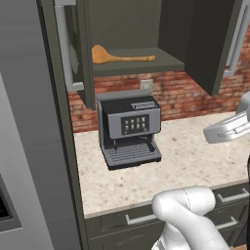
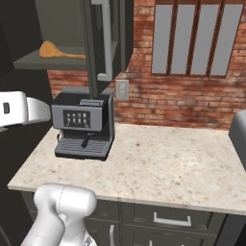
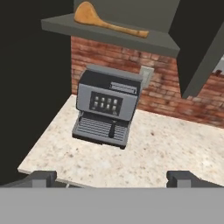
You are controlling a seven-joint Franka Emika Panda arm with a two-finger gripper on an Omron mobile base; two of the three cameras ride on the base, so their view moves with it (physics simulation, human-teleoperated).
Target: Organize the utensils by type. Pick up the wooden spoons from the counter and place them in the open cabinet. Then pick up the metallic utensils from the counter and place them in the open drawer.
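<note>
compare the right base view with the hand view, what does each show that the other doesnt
Right base view alone: a window in the brick wall, the drawer fronts below the counter, and the robot's arm.

Hand view alone: the gripper, its two fingertips standing wide apart and open, nothing between them.

Both: one wooden spoon lying on the cabinet shelf, the coffee machine on the counter, the brick wall and its outlet.

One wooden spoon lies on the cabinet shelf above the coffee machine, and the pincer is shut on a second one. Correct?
Not quite. The wooden spoon does lie on the cabinet shelf above the coffee machine, but the pincer is open and empty, as the hand view shows, with its tips spread wide apart.
</note>
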